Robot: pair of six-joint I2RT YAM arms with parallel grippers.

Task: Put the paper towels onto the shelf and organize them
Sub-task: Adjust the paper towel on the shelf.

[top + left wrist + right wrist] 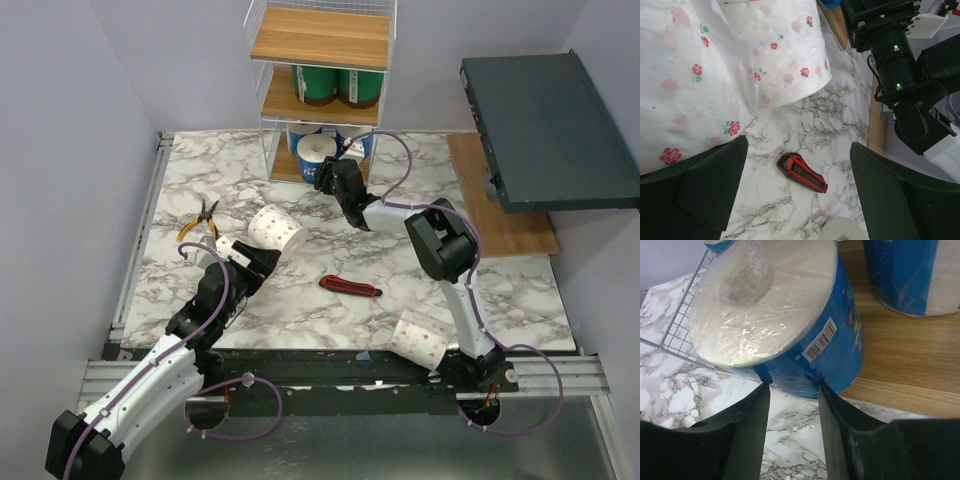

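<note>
1. Right gripper (792, 390), fingers part open, reaches for the blue-wrapped roll (770, 305) at the front edge of the shelf's (905, 360) bottom tier.
2. Left gripper (797, 155) gapes wide, with the white flowered roll (785, 55) just ahead.

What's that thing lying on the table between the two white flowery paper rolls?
A red-and-black utility knife lies flat between the far flowery roll and the near flowery roll. The left wrist view shows it best.

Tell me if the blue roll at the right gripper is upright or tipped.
Tipped. The blue roll leans, its flat end angled toward the wrist camera, while the neighbouring blue roll sits flat on the shelf.
</note>
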